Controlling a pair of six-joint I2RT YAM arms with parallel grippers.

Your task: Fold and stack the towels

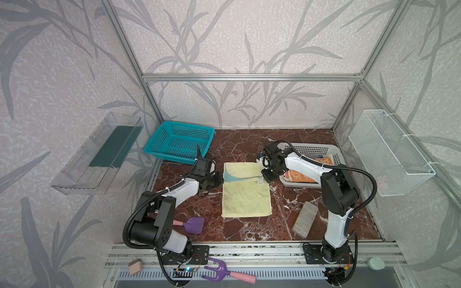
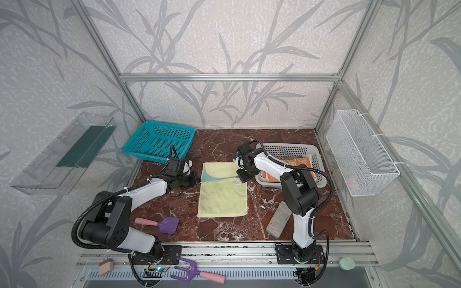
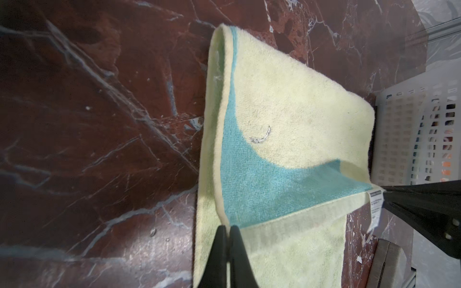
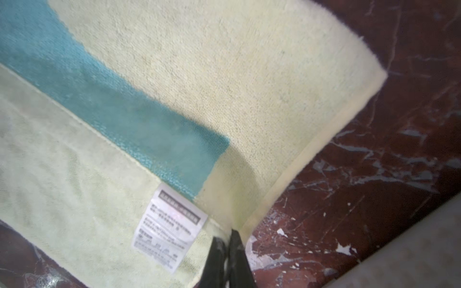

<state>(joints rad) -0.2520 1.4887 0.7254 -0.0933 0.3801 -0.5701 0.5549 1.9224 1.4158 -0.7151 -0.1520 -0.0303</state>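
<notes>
A pale yellow towel [image 1: 245, 199] [image 2: 223, 199] with a teal patch lies in the middle of the marble table. Its far part is turned over toward the front, teal side up [image 3: 262, 179] [image 4: 112, 107]. My left gripper [image 1: 222, 177] [image 3: 228, 228] is shut on the flap's left corner. My right gripper [image 1: 263, 175] [image 4: 225, 237] is shut on the flap's right corner, beside the white care label [image 4: 169, 227]. An orange towel with white figures [image 1: 298, 177] [image 2: 303, 162] lies in the white basket [image 1: 311, 148], partly hidden by my right arm.
A teal basket [image 1: 179, 142] stands at the back left. A grey block [image 1: 304, 219] lies front right and a purple trowel [image 1: 192, 224] front left. A purple fork [image 1: 217, 270] rests on the front rail. On the side walls hang a wire basket [image 1: 389, 152] and a clear tray [image 1: 97, 154].
</notes>
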